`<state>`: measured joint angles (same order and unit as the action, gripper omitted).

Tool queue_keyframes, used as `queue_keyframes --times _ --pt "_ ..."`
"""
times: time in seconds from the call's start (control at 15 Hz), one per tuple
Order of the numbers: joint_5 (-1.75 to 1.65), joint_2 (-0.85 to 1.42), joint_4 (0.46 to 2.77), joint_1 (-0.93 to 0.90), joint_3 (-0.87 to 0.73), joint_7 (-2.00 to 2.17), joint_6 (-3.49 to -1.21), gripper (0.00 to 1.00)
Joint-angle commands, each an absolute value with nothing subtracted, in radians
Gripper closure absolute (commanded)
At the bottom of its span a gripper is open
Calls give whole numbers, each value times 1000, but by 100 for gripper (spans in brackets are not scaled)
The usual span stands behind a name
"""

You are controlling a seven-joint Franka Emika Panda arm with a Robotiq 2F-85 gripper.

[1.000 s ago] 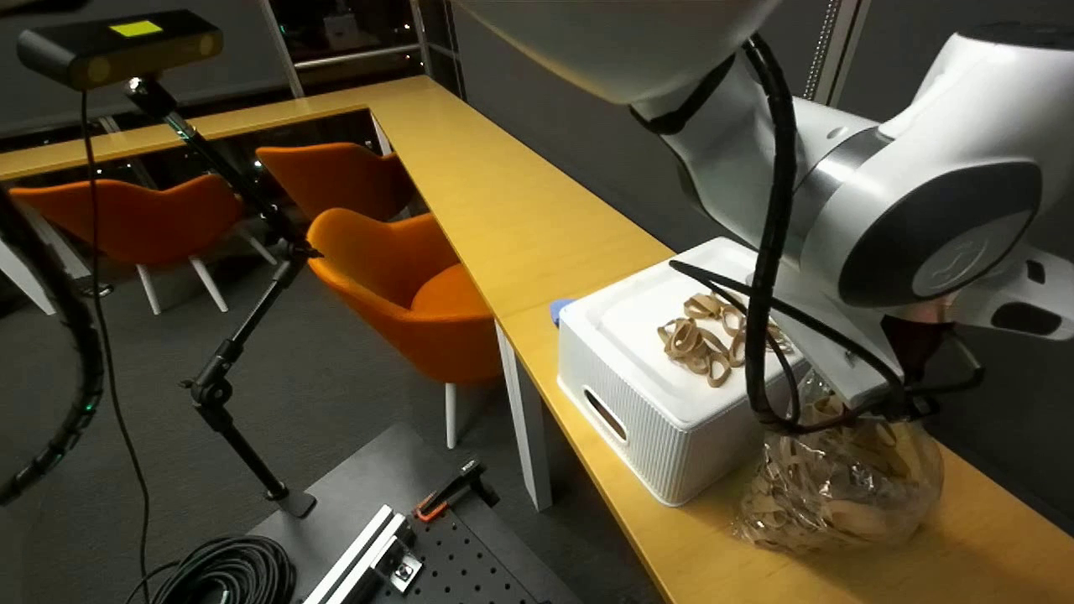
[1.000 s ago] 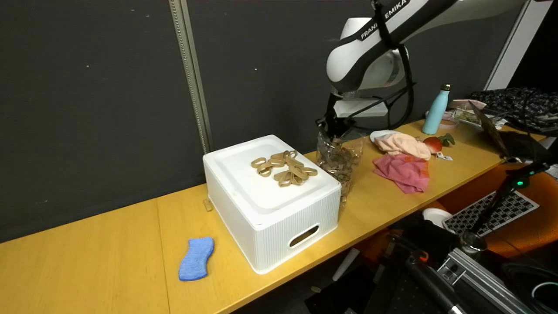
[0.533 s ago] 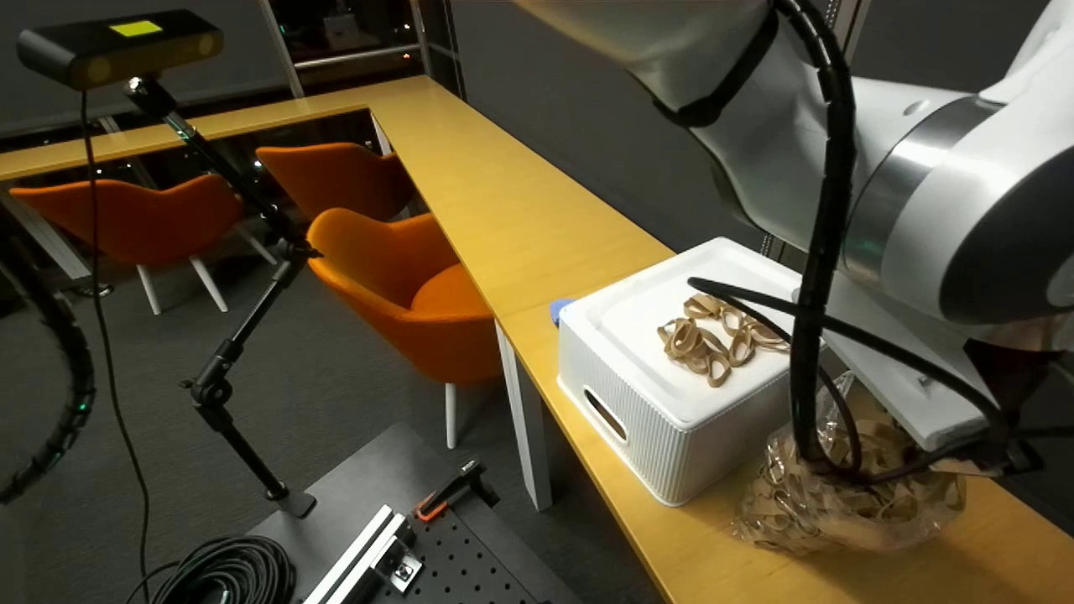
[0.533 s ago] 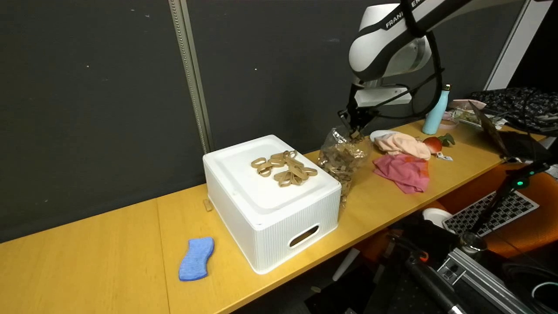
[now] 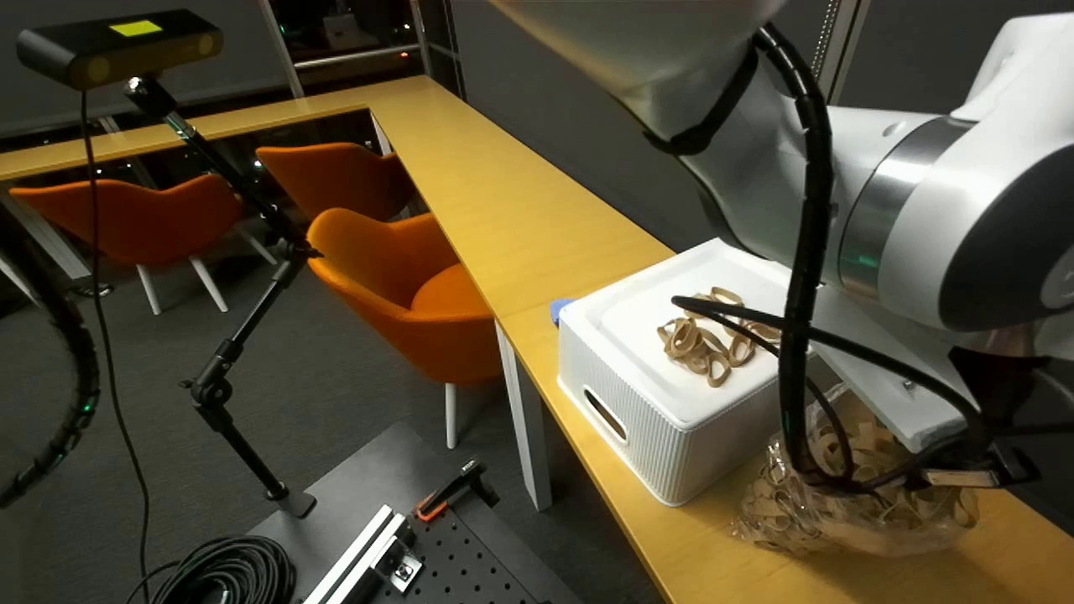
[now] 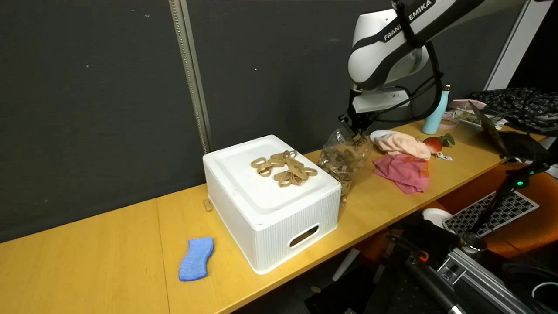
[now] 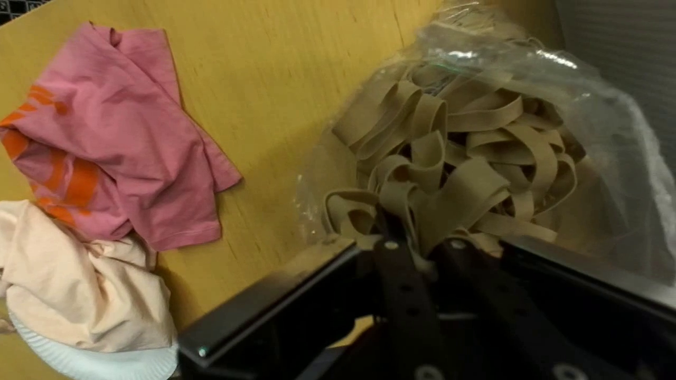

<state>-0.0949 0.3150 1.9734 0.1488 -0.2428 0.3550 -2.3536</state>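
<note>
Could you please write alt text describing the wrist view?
A black gripper meets tan bands in a clear plastic bag on a wooden table. At left lie a pink cloth with orange markings and a cream cloth partly covering a pale plate.

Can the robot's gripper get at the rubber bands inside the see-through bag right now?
Probably yes: the clear plastic bag looks open toward the gripper, and tan rubber bands lie right in front of it, with no plastic seen covering them. The bag's loose edge might snag, though.
</note>
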Motion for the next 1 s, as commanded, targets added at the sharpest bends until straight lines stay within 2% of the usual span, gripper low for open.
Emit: queue_keyframes --times 0.0,0.13,0.2,0.27,0.8,0.93 --pt "-115 324 1966 109 -231 387 -2334 98" --pt "-112 336 1967 99 -233 393 -2343 98" --pt "-111 334 1970 94 -235 397 -2344 75" --pt "-112 333 1971 89 -238 404 -2346 64" --pt "-160 233 1981 71 -246 439 -2300 6" --pt "-158 194 1973 62 -223 433 -2271 0"
